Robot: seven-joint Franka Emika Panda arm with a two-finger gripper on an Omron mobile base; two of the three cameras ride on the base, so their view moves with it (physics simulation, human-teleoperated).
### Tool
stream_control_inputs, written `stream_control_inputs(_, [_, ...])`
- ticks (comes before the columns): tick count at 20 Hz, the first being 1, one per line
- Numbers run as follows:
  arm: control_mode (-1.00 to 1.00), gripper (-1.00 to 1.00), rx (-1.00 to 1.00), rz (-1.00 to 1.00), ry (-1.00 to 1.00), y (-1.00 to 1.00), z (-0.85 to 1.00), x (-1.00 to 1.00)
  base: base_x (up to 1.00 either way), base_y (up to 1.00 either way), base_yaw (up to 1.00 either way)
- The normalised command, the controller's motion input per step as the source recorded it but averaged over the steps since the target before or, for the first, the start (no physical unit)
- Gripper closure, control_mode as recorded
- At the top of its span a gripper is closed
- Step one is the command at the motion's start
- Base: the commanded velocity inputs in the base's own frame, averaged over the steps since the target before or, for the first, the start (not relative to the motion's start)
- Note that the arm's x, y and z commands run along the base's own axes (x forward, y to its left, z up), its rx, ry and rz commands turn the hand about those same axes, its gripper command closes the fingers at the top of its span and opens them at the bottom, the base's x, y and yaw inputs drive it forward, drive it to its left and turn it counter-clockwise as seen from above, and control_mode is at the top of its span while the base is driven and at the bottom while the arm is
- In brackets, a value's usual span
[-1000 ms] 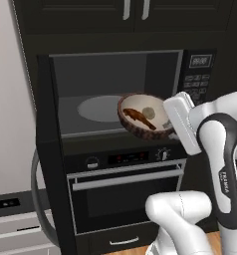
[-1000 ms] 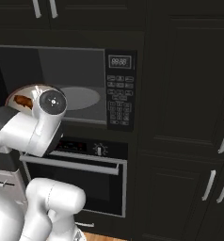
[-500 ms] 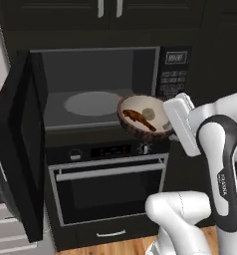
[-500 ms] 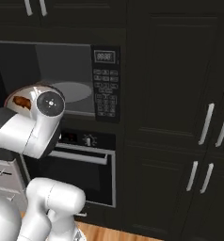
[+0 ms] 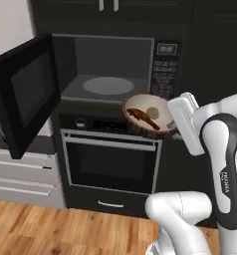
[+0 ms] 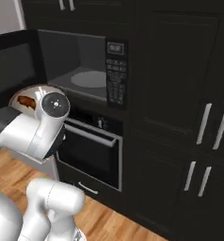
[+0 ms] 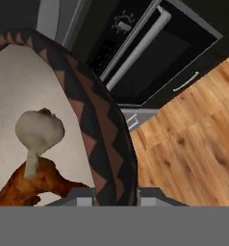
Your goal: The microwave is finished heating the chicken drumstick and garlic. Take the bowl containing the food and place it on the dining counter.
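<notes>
- The bowl was held in the air in front of the black oven, clear of the open microwave and just right of its cavity.
- The end effector was clenched on the bowl's rim, one finger on each side of the dark patterned wall.
- Inside the tan bowl lay the chicken drumstick, with the pale garlic just beside it; in the hand view the two touched.
- The microwave door stood swung wide to the left, its edge reaching out toward the near side.
- The round turntable sat bare on the grey microwave floor.
- A keypad with a small display ran down the microwave's right side; its writing was too small to read.
- Small vertical lettering showed on the robot's forearm, also unreadable.
- In the hand view, brown wooden floor lay open beneath the bowl.
- In the right base view, tall dark cabinets with grey handles stood to the right of the microwave.
</notes>
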Motion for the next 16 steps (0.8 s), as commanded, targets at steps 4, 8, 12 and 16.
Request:
stream_control_inputs(4, [1.00,1.00,0.00,0.00,0.00,0.00,0.00,0.00,-0.53,-0.31,0.96])
stream_control_inputs(8, [1.00,1.00,0.00,0.00,0.00,0.00,0.00,0.00,-0.33,-0.12,1.00])
stream_control_inputs(12, [1.00,1.00,0.00,0.00,0.00,0.00,0.00,0.00,-0.31,-0.03,1.00])
stream_control_inputs(16, [1.00,1.00,0.00,0.00,0.00,0.00,0.00,0.00,-0.25,-0.01,1.00])
